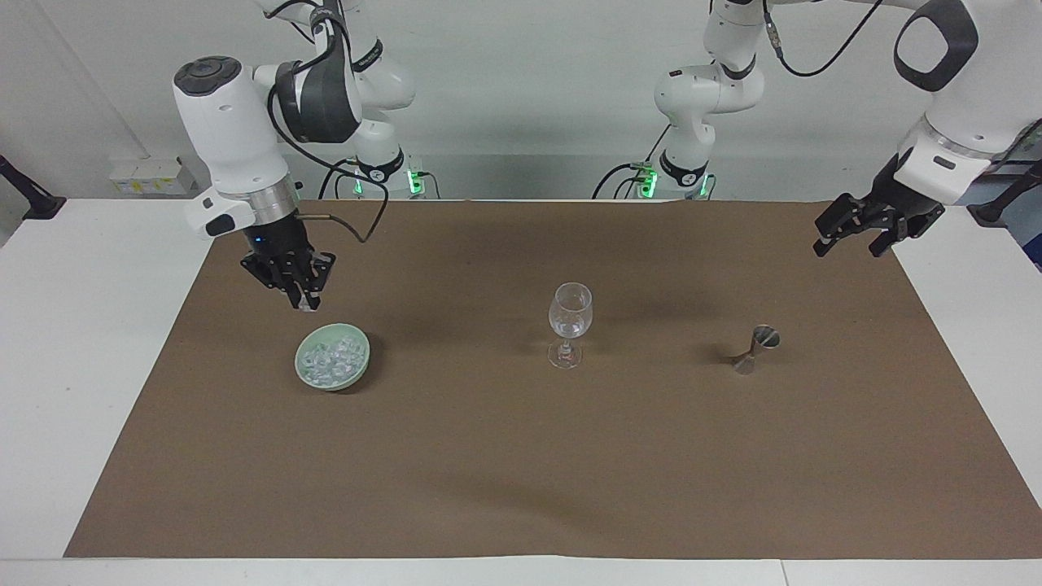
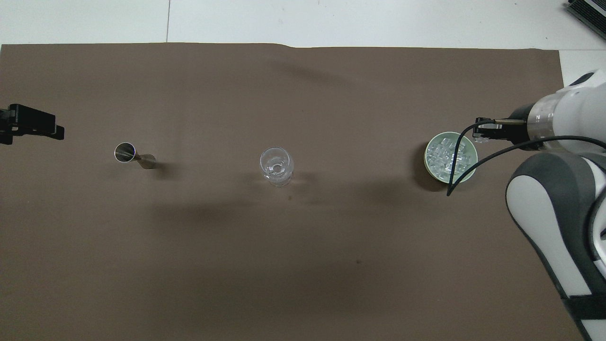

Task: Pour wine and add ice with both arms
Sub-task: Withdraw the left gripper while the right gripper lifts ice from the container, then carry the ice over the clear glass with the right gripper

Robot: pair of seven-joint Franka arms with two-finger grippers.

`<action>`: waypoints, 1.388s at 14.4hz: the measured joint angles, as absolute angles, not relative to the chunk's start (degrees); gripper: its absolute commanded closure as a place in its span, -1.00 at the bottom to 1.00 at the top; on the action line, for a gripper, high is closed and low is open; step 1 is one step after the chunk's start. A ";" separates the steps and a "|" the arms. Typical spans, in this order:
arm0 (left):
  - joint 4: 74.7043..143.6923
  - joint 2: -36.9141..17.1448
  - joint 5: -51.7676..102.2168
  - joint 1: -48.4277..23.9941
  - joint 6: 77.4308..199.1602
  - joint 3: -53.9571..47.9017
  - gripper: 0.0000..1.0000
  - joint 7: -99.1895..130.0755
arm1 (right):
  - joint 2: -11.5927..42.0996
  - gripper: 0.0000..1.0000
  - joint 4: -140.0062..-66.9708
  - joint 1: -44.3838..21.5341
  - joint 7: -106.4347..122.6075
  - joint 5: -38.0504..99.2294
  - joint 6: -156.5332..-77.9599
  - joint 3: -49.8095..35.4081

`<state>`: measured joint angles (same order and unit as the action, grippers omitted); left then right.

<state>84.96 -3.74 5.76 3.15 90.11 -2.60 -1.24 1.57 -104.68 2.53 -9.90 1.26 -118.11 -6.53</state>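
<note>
The tabletop carries a brown mat. The right arm hangs w/ its pincer in the air over the mat, just by the green bowl; it grips a small clear chunk. The left pincer is up at the left arm's end, fingers apart, holding nothing. The wine glass stands mid-mat, betw. bowl & metal jigger. The ice lies heaped in the bowl.

A robotics lab: two white arms bolted at twelve o'clock of a white table (brown mat on top), against bare walls.
</note>
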 measured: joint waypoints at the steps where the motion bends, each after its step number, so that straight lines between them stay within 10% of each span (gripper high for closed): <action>1: 84.98 -2.90 5.76 2.76 89.28 -2.90 -1.00 -1.24 | 1.66 1.00 -104.00 2.51 -11.74 1.26 -117.67 -7.85; 20: 86.50 0.81 0.60 0.24 83.34 -3.74 -1.00 -1.26 | 15.52 1.00 -84.18 -18.28 -36.17 -5.47 -112.32 -13.50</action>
<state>86.50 0.81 0.60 0.24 83.34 -3.74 -1.26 15.52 -84.18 -18.28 -36.17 -5.47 -112.32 -13.50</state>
